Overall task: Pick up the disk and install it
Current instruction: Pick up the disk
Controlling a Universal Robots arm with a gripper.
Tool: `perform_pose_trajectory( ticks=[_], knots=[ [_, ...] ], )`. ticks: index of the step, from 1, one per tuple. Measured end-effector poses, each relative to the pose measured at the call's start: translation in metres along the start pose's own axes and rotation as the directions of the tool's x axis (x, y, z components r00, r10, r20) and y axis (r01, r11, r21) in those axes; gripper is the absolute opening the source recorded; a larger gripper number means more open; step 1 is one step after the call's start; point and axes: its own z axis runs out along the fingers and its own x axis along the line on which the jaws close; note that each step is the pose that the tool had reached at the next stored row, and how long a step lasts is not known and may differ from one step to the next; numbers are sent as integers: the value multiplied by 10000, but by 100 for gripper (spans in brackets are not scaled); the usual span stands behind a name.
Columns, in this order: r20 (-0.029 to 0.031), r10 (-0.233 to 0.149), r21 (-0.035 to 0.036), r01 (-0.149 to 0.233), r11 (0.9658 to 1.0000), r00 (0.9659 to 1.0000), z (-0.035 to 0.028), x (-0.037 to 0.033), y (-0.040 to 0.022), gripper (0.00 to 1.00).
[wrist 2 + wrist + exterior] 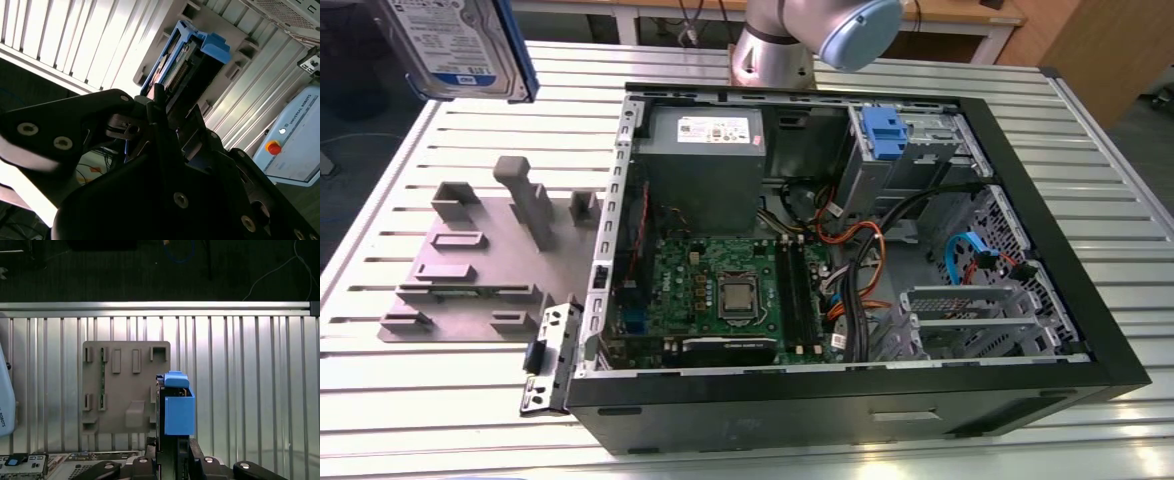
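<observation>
Two black fingers (pixel 161 112) of the end effector (pixel 175 107) are seen closed against the disk (pixel 181 67) in the second wrist view, so the disk is held clamped. Which of its faces are gripped is hard to judge, since the finger bodies cover much of it. In the first wrist view the end effector (pixel 172 452) is seen with the disk (pixel 178 410) standing out from it edge-on. The disk's blue carrier is turned toward the camera and overlaps one edge of the grey fixture plate (pixel 120 385).

In the exterior view the disk (pixel 454 40) is held in the air, label side visible. It is raised well above the fixture plate (pixel 480 260) and is apart from it.

The plate is laid flat on the slatted metal bench (pixel 454 400), and several upright posts rise from it. Just beside the plate, on the exterior view's right of it, an open computer case (pixel 1107 350) is laid on its side. Inside the case, a grey power supply (pixel 700 150) and a green motherboard (pixel 720 290) are seen nearer the plate. A drive cage with a blue clip (pixel 887 135) is seen farther from it. The arm's base (pixel 774 55) is mounted beyond the case. In the second wrist view a pale pendant with a red button (pixel 295 135) is seen near the plate.
</observation>
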Motion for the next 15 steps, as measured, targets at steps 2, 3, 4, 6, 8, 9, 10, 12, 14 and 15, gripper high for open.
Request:
perform_pose_trajectory(
  ticks=[2,3,4,6,8,9,10,12,14,15],
  knots=[
    [1,0,1,0,10000,10000,0,-1,-40,35],
    [1,0,1,0,10000,10000,0,-2,-61,35],
    [0,1,1,-1,10000,10000,0,-3,-79,35],
    [1,0,1,0,10000,10000,-1,-4,-118,35],
    [0,1,0,-1,10000,10000,-2,-5,-155,35],
    [0,1,0,-1,10000,10000,-2,-6,-178,35],
    [1,1,0,-1,10000,10000,-2,-6,-200,35],
    [1,1,1,-1,10000,10000,-2,-8,-246,35],
    [1,0,1,0,10000,10000,-3,-9,-295,35],
    [1,0,2,0,10000,10000,-3,-10,-322,35]
  ],
)
